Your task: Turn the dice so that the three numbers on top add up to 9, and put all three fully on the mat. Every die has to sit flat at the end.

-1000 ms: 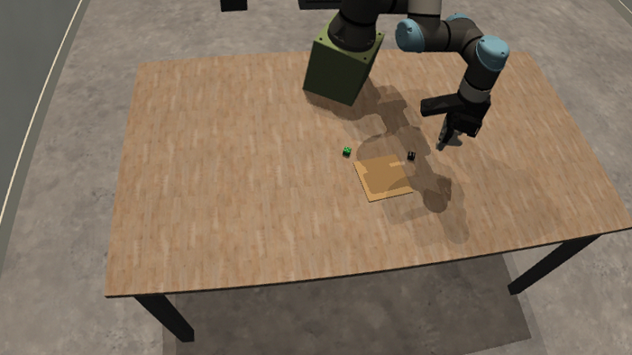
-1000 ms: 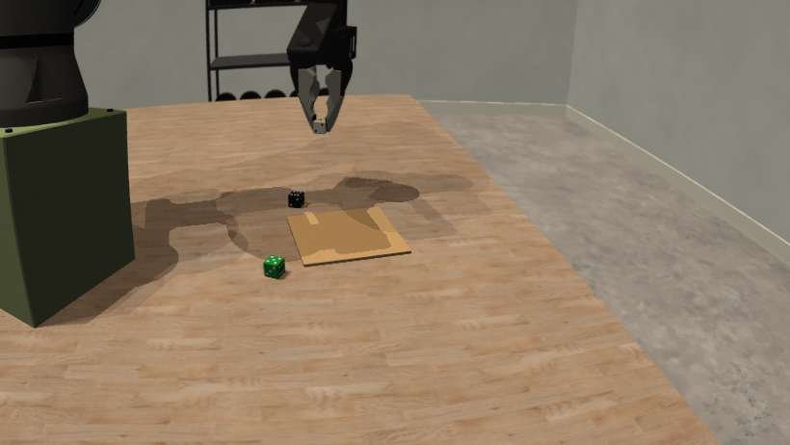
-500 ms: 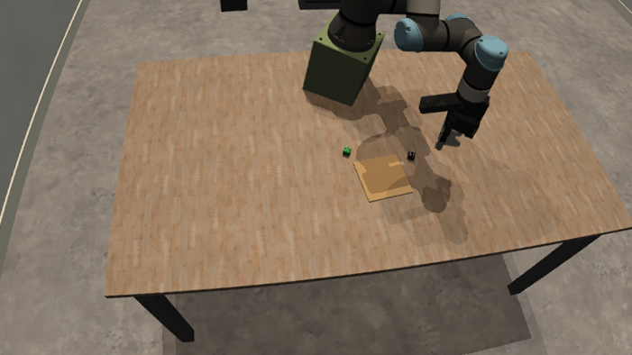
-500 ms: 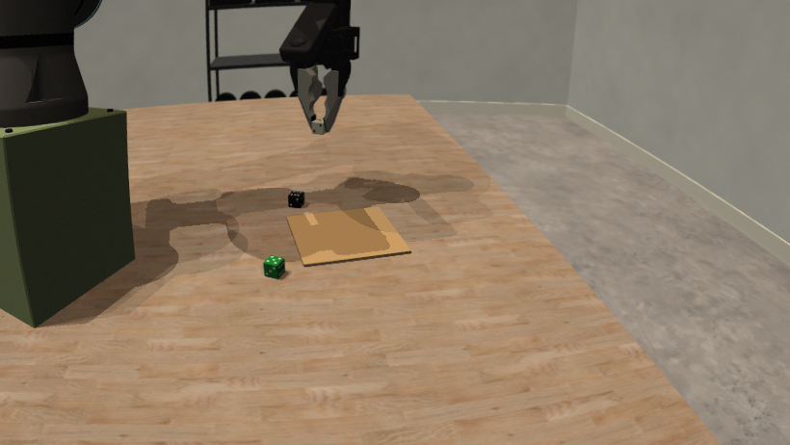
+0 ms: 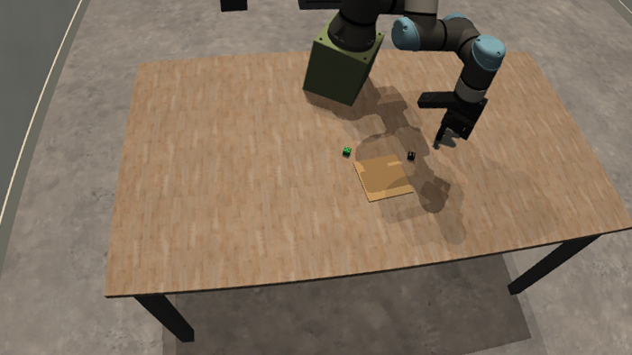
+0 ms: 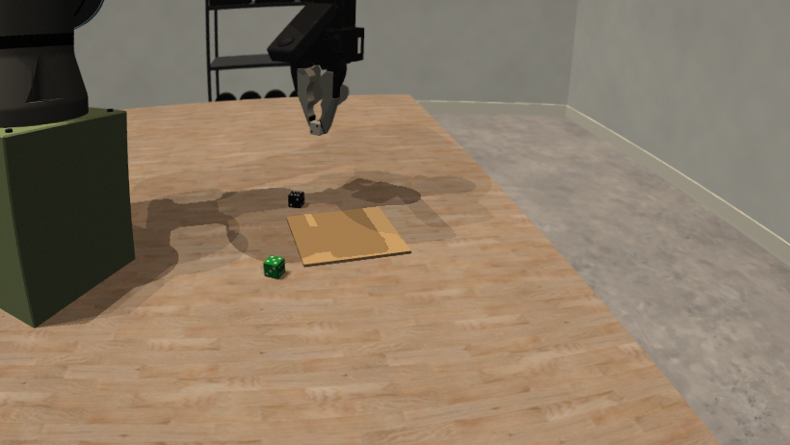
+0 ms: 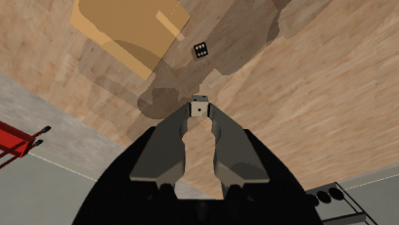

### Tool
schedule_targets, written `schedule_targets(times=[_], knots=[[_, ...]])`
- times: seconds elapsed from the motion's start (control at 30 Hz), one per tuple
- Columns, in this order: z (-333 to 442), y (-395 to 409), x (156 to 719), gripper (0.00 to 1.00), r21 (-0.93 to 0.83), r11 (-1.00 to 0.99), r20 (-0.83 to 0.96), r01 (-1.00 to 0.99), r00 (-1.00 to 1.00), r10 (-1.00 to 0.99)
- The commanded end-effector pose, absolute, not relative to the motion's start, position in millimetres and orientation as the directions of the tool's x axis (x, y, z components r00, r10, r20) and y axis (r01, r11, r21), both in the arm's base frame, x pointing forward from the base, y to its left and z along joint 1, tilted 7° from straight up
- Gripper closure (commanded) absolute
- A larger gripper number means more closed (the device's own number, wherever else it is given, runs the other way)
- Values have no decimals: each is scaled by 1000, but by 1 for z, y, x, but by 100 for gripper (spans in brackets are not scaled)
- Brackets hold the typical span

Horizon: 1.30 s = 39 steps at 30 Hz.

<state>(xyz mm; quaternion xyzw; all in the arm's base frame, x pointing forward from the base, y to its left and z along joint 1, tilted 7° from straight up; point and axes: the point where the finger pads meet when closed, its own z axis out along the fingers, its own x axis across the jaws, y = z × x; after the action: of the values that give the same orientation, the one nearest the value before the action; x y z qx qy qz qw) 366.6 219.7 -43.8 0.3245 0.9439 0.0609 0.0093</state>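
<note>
My gripper [image 5: 436,144] [image 6: 317,125] [image 7: 199,104] is shut on a white die [image 6: 316,128] [image 7: 199,110], held at the fingertips well above the table. The face towards the wrist camera shows one pip. A black die [image 5: 410,155] [image 6: 296,199] [image 7: 200,50] sits flat on the table just off the mat; its top shows two rows of pips in the wrist view. A green die [image 5: 346,151] [image 6: 274,267] sits flat on the table off the mat's other side, several pips on top. The thin orange-tan mat [image 5: 382,179] [image 6: 348,237] [image 7: 128,34] carries no die.
The wooden table [image 5: 234,194] [image 6: 386,353] bears the green robot base block [image 5: 337,76] [image 6: 65,221] at its back edge. Shadows of the arm fall across the mat and the black die. A dark shelf rack [image 6: 249,62] stands beyond the table.
</note>
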Motion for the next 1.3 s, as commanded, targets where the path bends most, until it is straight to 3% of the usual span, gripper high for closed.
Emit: schedule_targets(times=[0.0,0.33,0.73,0.8,1.27], knots=[[-44,218,366,97,119,720,31,684,-727,685],[-44,213,364,97,109,561,55,821,-569,821],[-44,207,361,97,79,205,92,976,-212,973],[-44,207,361,97,79,205,92,976,-212,973],[-44,199,360,97,23,-301,119,953,297,948]])
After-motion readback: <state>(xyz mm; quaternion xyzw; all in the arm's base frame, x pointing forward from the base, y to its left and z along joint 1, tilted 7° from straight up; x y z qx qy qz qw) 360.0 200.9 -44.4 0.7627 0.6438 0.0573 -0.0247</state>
